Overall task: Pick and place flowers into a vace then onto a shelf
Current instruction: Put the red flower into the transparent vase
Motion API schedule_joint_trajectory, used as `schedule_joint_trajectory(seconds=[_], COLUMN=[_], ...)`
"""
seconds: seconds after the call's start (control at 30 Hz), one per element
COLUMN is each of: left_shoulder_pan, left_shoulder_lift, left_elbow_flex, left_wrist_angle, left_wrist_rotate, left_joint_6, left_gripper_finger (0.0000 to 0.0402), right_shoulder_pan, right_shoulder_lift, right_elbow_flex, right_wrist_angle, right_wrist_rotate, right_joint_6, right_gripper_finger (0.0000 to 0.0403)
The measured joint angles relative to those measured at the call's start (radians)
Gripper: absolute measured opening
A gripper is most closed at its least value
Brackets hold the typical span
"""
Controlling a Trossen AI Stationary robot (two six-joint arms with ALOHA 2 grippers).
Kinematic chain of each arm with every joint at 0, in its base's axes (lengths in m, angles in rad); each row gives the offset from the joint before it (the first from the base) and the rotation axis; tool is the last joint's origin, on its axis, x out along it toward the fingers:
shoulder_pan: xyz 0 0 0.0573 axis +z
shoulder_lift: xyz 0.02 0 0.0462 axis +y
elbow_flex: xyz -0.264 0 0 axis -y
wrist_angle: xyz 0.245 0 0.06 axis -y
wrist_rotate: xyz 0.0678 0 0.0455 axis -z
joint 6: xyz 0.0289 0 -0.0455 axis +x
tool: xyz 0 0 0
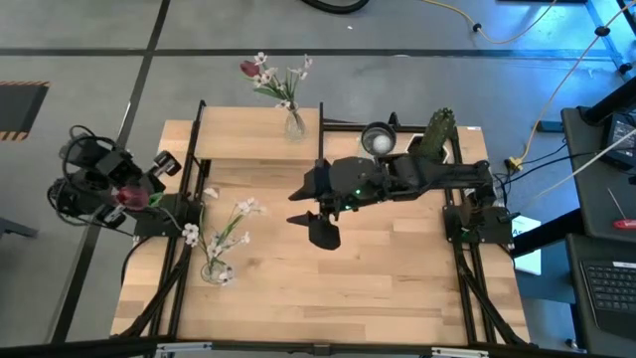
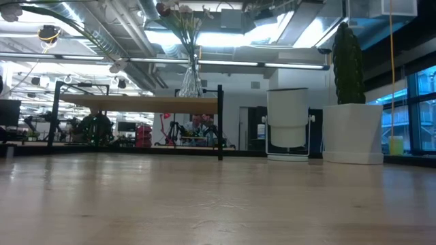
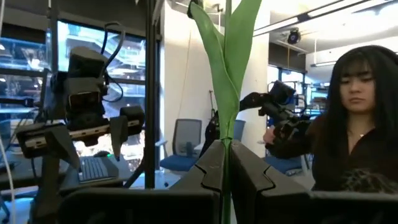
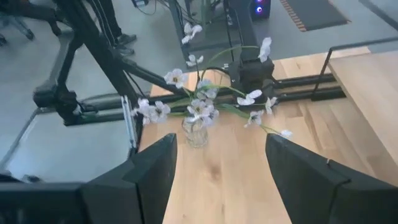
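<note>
A dark red tulip head (image 1: 129,194) shows beyond the table's left edge, where my left gripper (image 1: 147,195) is shut on the flower's green stem and leaves (image 3: 227,68). My right gripper (image 1: 310,211) hangs open over the middle of the table, pointing at a glass vase (image 4: 196,134) of white-blossomed flowers (image 1: 224,234). That vase stands by its base near the table's left edge. The shelf (image 1: 253,134) stands at the far left and bears a second vase of flowers (image 1: 293,119). Neither gripper shows in the low view. My left gripper pinches the tulip's stem (image 3: 226,134) between its two fingers, where the long green leaves wrap it. The fingers lie roughly level and across the stem. Clear of the table, the stem rises past the fingers.
A green cactus in a white pot (image 1: 437,134) and a white cylinder (image 1: 378,139) stand at the far right. Black frame posts (image 1: 184,249) run along both table sides. A person (image 3: 354,124) sits beyond the table. Bare wood (image 1: 397,288) lies near the front right.
</note>
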Motion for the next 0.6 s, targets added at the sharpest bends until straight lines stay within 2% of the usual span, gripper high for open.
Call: schedule_joint_trajectory(seconds=[0.17,0.33,0.6], left_shoulder_pan=[0.0,0.0,0.0], left_shoulder_lift=[-0.001,-0.058,-0.203], left_elbow_flex=[-0.037,-0.109,-0.298], left_wrist_angle=[0.054,0.149,0.336], left_wrist_rotate=[0.07,0.094,0.066], left_joint_6=[0.0,-0.022,-0.144], left_gripper_finger=[0.0007,0.0006,0.0005], right_shoulder_pan=[0.024,0.052,0.092], right_shoulder_lift=[0.053,0.08,0.083], right_elbow_flex=[0.0,0.0,0.0], right_wrist_angle=[0.121,0.135,0.2], right_wrist_rotate=[-0.002,0.018,0.172], right_joint_6=[-0.066,-0.081,-0.074], right_gripper_finger=[0.0246,0.0246,0.0244])
